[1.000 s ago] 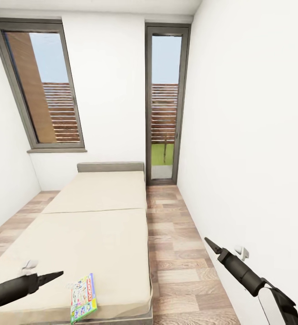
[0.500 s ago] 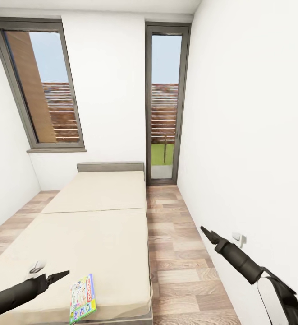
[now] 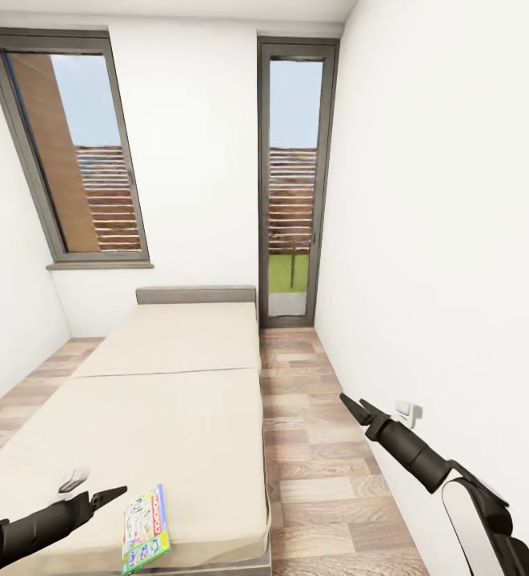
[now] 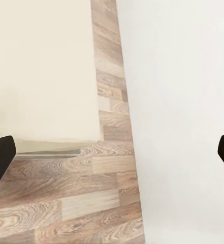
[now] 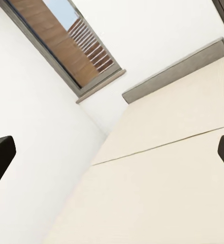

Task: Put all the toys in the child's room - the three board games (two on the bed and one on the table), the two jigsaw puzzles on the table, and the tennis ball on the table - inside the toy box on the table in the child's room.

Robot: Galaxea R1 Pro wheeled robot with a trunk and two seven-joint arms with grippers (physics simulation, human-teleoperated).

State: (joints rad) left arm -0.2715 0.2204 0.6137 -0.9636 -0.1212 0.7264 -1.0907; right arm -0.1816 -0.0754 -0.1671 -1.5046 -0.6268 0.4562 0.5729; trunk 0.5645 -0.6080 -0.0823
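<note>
Walls of plain white (image 3: 448,208) close in the child's room, over a brown-grey wood-plank floor (image 3: 312,448) that runs along the right side of the bed. The low wide bed with two cream mattresses laid end to end and a grey headboard (image 3: 168,400) takes up the middle of the head view, its head against the far wall. On that wall a grey-framed window (image 3: 72,152) sits above and left of the headboard, and a tall narrow grey-framed glass door (image 3: 294,184) stands just right of the bed's head. The right arm's black gripper (image 3: 352,408) hangs over the floor strip between bed and right-hand wall; in the right wrist view its two dark fingertips (image 5: 0,157) sit at opposite edges of the frame, so the jaws stand wide. The left arm's black gripper (image 3: 108,498) hovers low over the near mattress, jaws likewise spread far apart in the left wrist view. One thin flat board game with a white, green and yellow printed lid (image 3: 146,526) lies flat near the foot edge of the bed, just beside the left gripper's tip and not touching it.
</note>
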